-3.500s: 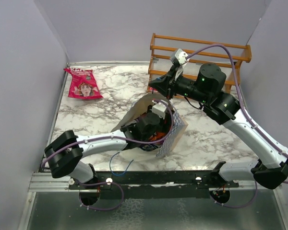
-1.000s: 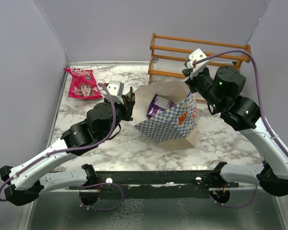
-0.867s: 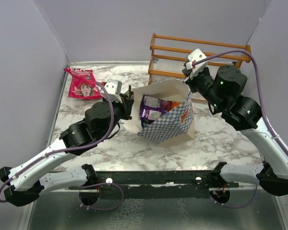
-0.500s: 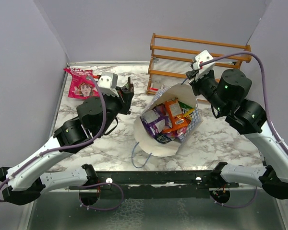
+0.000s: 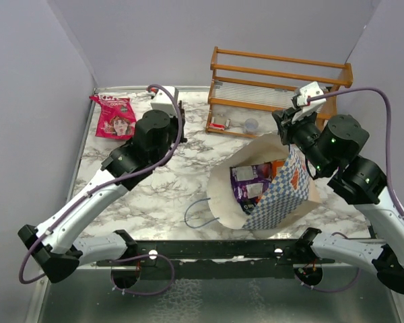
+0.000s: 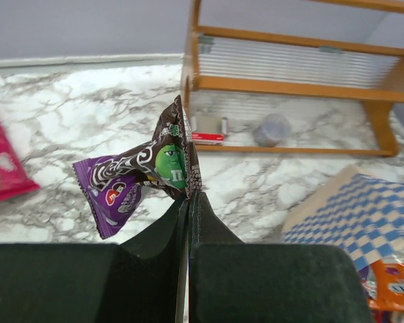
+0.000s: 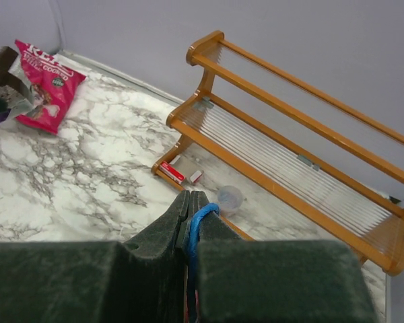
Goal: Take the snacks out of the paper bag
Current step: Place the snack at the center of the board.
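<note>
The paper bag [image 5: 283, 195], blue-and-white checkered, hangs tilted at the right with its cream mouth facing left. My right gripper [image 7: 196, 196] is shut on the bag's blue cord handle [image 7: 207, 214], above the bag. Snacks show inside the bag: a purple packet [image 5: 249, 182] and an orange one [image 5: 277, 167]. My left gripper [image 6: 190, 194] is shut on the corner of a purple-brown candy packet [image 6: 131, 178], held above the marble left of the bag. A pink-red snack bag with a face [image 5: 116, 116] lies at the far left.
A wooden rack [image 5: 279, 74] stands at the back right, with a small red box [image 5: 219, 124] and a clear cup [image 5: 251, 124] on the table under it. The bag's other blue handle [image 5: 198, 215] trails on the marble table [image 5: 155, 195]. Grey walls close in the sides.
My left gripper came out of the bag holding the purple packet and carried it back and left. My right gripper lifted the bag by its handle and drew it to the right.
</note>
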Robot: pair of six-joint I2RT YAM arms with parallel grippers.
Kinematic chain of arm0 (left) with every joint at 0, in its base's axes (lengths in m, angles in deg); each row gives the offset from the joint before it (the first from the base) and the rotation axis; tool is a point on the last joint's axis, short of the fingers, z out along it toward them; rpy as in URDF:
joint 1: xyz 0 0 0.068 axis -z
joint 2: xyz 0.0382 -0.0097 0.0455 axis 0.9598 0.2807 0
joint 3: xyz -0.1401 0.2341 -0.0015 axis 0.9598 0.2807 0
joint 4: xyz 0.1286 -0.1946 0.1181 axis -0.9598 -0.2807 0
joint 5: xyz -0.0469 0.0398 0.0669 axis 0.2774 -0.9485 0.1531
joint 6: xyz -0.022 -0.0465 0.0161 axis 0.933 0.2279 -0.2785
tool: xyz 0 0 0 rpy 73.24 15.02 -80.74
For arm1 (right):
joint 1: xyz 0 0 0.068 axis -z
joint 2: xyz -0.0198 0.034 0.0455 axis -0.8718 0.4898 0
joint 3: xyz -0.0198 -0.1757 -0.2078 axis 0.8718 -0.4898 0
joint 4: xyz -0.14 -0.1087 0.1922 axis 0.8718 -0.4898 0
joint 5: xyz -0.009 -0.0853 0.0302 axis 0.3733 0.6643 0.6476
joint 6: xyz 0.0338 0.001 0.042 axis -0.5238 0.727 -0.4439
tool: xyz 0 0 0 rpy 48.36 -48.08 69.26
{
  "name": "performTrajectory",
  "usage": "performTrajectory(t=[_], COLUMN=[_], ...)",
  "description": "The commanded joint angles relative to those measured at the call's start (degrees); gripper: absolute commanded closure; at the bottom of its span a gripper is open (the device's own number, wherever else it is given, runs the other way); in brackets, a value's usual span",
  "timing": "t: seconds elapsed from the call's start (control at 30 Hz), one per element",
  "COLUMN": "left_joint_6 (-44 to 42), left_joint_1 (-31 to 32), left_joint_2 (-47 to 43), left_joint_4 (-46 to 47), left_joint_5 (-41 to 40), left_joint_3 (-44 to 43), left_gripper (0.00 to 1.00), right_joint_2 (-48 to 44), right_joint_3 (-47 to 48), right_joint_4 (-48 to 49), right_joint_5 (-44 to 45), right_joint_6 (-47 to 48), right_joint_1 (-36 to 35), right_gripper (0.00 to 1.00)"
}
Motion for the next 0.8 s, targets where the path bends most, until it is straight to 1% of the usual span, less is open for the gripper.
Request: performTrajectory(t=[0.0, 0.07, 0.2, 0.27, 0.37, 0.5, 0.57, 0.77], left_joint_6=[2.2, 3.8, 5.5, 5.7, 6.0, 4.7, 4.5, 2.9], left_joint_1=[-7.6, -11.9, -22.3, -25.8, -29.3, -32.3, -33.5, -37.0], left_joint_2=[-0.1, 0.8, 2.2, 3.2, 3.8, 4.0, 5.1, 10.8], left_joint_4=[1.8, 0.0, -1.6, -3.0, -3.1, 1.4, 2.1, 1.4], left_joint_5=[5.7, 6.0, 10.9, 9.1, 4.8, 1.7, 1.5, 1.5], left_joint_3=[2.3, 3.7, 8.2, 10.3, 14.3, 20.3, 21.1, 19.4], left_gripper=[1.0, 1.0, 1.0, 1.0, 1.0, 1.0, 1.0, 1.0], right_joint_2=[-2.3, -1.8, -1.6, -1.8, -1.8, -1.9, -2.1, -2.0], right_joint_3=[0.2, 0.0, -0.6, -1.1, -1.5, -1.4, -1.5, -0.8], right_joint_4=[10.6, 10.5, 11.3, 11.9, 12.0, 11.7, 11.8, 11.2], right_joint_5=[-4.9, -5.5, -7.4, -8.3, -8.4, -8.6, -9.4, -10.4], right_joint_6=[-1.5, -2.0, -2.7, -2.8, -3.1, -4.0, -4.2, -4.2], right_joint_1=[-0.1, -0.1, -0.1, -0.1, -0.1, -0.1, -0.1, -0.1], right_gripper=[0.97, 0.97, 0.97, 0.97, 0.97, 0.97, 0.97, 0.98])
